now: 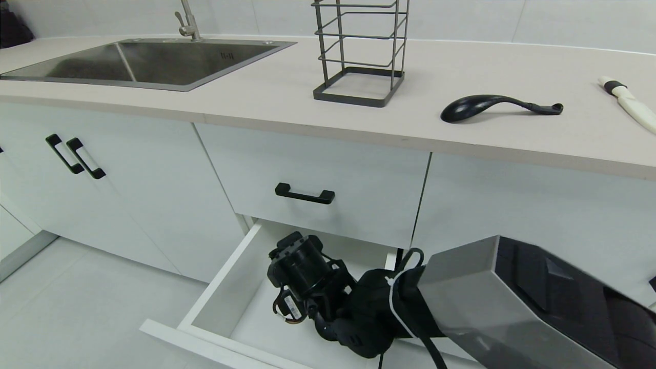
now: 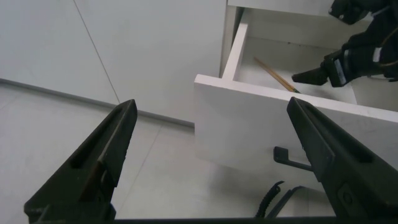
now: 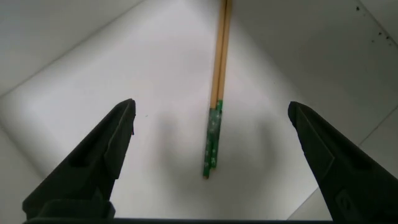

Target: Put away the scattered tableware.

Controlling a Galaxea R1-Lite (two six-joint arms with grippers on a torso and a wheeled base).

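A pair of wooden chopsticks (image 3: 217, 74) with green ends lies on the white floor of the open lower drawer (image 1: 218, 289). My right gripper (image 3: 210, 107) hangs open right above them, a finger on either side, touching nothing. From the head view, the right arm reaches down into that drawer, with the right gripper (image 1: 294, 266) low inside. My left gripper (image 2: 210, 106) is open and empty, out in front of the drawer's front panel (image 2: 249, 118); beyond it are the chopsticks (image 2: 273, 73) and the right gripper (image 2: 323, 71). On the counter lie a black spoon (image 1: 492, 106) and a white-handled utensil (image 1: 628, 100).
A dark wire rack (image 1: 361, 51) stands on the counter's middle, a steel sink (image 1: 148, 61) at the far left. The upper drawer (image 1: 304, 193) above the open one is closed. Cabinet doors with black handles (image 1: 77, 156) lie to the left, with tiled floor (image 1: 77, 307) below.
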